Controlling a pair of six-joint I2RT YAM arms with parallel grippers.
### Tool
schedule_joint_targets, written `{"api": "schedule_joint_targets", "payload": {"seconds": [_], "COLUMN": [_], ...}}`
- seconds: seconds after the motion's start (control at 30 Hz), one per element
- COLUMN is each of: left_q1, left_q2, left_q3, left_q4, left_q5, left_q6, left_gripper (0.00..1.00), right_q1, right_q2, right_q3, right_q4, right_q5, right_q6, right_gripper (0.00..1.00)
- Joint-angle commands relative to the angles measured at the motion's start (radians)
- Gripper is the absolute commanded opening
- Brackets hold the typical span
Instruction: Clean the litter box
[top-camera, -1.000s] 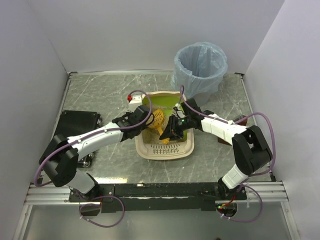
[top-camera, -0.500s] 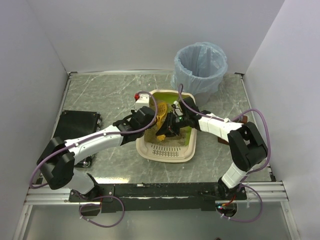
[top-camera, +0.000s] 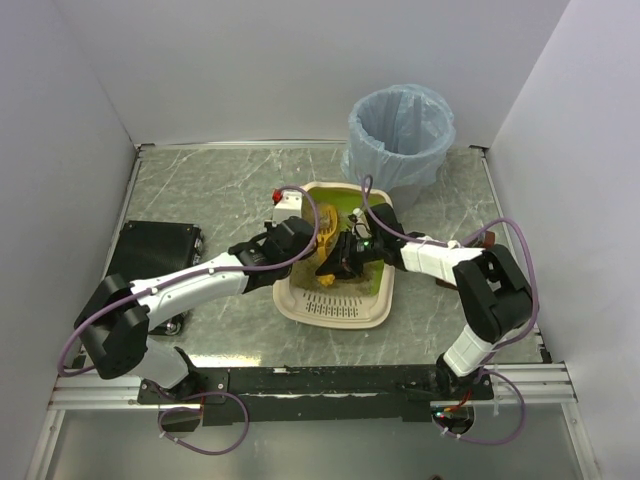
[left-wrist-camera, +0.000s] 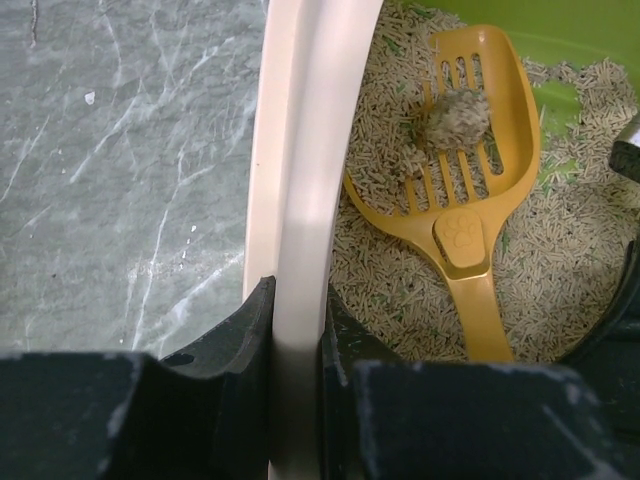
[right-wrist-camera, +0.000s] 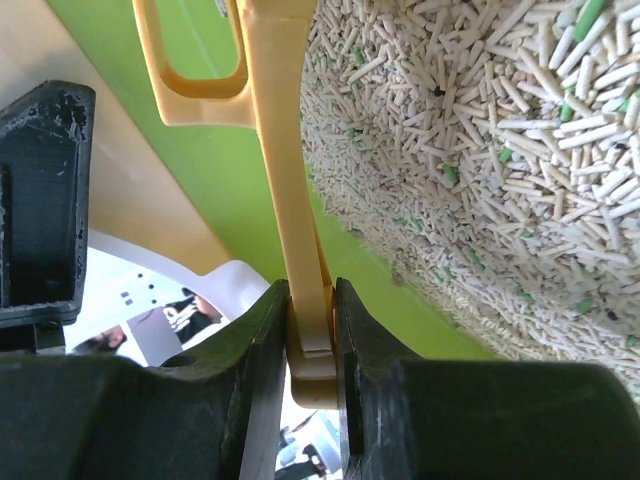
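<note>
The left gripper (left-wrist-camera: 296, 305) clamps the litter box (left-wrist-camera: 300, 140) rim; the right gripper (right-wrist-camera: 311, 320) clamps the scoop (left-wrist-camera: 458, 238) handle, with a clump (left-wrist-camera: 455, 115) in the scoop.

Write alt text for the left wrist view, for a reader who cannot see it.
The left pincer clamps the litter box rim. Inside, an orange scoop holds a grey clump among the litter; marbled table lies left.

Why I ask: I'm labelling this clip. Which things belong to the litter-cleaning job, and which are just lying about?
In the job:
litter box, its rim clamped by the left gripper
orange scoop carrying a clump, handle clamped by the right gripper
grey bin with blue bag

Lying about:
black case on the left
</note>
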Motion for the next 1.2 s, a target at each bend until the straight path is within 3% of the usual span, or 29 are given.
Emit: {"api": "schedule_joint_targets", "payload": {"seconds": [0.0, 0.23, 0.63, 0.83, 0.93, 1.07, 1.17], "left_q1": [-0.015, 0.017, 0.077, 0.1, 0.104, 0.114, 0.118], "left_q2": [-0.086, 0.002, -0.044, -0.076, -0.093, -0.107, -0.118], "left_q3": [0.157, 0.203, 0.079, 0.004, -0.019, -0.031, -0.04], "left_q4": [0.26, 0.097, 0.196, 0.215, 0.227, 0.226, 0.258], "left_q5": [-0.109, -0.118, -0.021, 0.021, 0.028, 0.028, 0.041], "left_q6": [-0.111, -0.256, -0.28, -0.29, -0.292, -0.299, -0.286], "left_gripper": [0.01, 0.01, 0.01, 0.01, 0.01, 0.01, 0.01], "right_q1": [-0.013, -0.015, -0.022, -0.045, -0.05, -0.059, -0.113], "right_q2": [-0.067, -0.209, -0.375, -0.436, -0.386, -0.436, -0.493], "right_q3": [-0.029, -0.038, -0.112, -0.132, -0.078, -0.147, -0.164], "right_q4": [0.008, -0.067, -0.002, -0.021, 0.011, 0.155, 0.056], "right_q5": [0.043, 0.076, -0.024, -0.125, -0.203, -0.338, -0.386], "right_q6": [-0.012, -0.074, -0.08, -0.14, -0.128, -0.045, -0.101], "right_gripper": [0.0, 0.0, 0.0, 0.0, 0.0, 0.0, 0.0]}}
